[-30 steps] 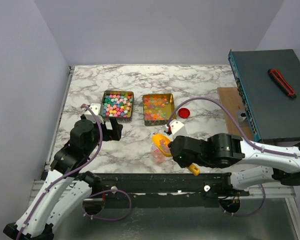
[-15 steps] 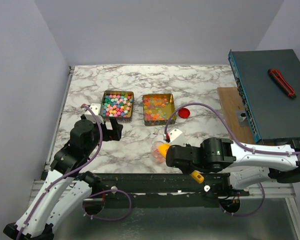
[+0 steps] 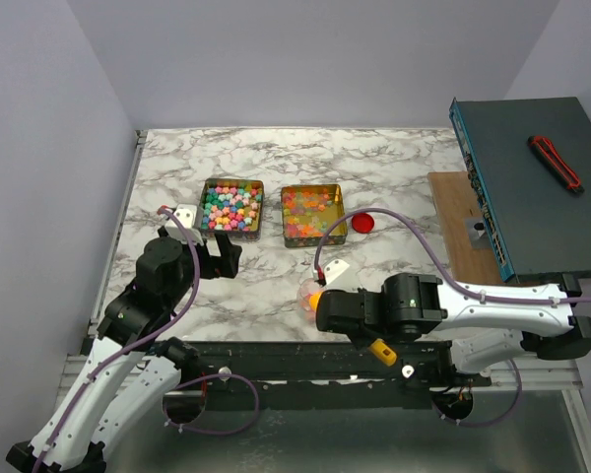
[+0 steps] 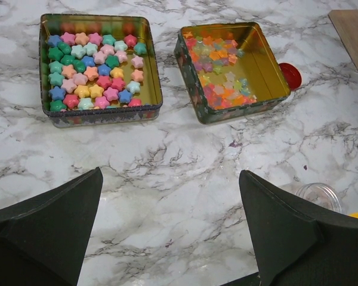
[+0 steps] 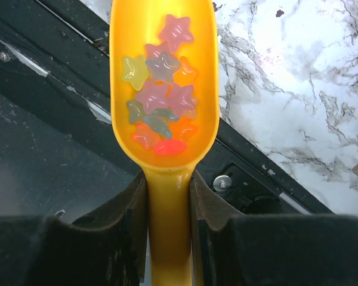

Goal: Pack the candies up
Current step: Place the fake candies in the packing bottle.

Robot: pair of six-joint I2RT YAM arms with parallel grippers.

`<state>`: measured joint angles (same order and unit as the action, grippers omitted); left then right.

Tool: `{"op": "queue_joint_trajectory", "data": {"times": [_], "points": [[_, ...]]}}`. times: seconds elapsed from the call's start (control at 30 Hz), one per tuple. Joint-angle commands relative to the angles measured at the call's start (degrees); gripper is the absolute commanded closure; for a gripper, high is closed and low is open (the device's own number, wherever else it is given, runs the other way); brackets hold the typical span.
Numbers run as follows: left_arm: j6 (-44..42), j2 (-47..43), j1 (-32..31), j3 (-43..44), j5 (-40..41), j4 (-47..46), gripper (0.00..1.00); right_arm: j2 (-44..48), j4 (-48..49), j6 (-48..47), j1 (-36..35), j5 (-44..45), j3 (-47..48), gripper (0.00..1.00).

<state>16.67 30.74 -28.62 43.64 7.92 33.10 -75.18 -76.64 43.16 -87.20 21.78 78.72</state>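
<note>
- Gripping confirmed at the right claw [image 5: 167, 196]: both fingers clamped on the handle of the yellow scoop [image 5: 137, 36].
- Found a small heap of jelly candies [image 5: 161, 101] in the scoop bowl: star shapes in pink, orange, red, yellow and grey-green.
- Located the scoop bowl, in the top view, at the near edge of the marble table [image 3: 394, 168], against a small clear jar [image 3: 307, 293].
- Observed the left claw [image 4: 167, 238] spread wide apart, holding nothing, raised over bare marble.
- Recorded pastel candies [image 4: 92, 71] filling most of the left tin [image 4: 101, 113].
- Recorded glossy jellies [image 4: 221, 71] covering part of the right tin [image 4: 268, 65], just beside the left tin.
- Noted a round red cap [image 4: 290, 74] just beside the right tin's right side.
</note>
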Motion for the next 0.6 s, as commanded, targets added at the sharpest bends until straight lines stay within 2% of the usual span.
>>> {"op": "queue_joint_trajectory", "data": {"times": [0.0, 0.57], "points": [[-0.05, -0.86, -0.12, 0.04, -1.75, -0.41, 0.01, -0.95, -2.2, 1.63, -0.38, -0.27, 3.45, 0.99], [-0.05, -2.3, -0.12, 0.04, -2.91, -0.42, 0.01, -4.62, -4.21, 0.43, 4.22, -5.15, 5.61, 0.99]]}}
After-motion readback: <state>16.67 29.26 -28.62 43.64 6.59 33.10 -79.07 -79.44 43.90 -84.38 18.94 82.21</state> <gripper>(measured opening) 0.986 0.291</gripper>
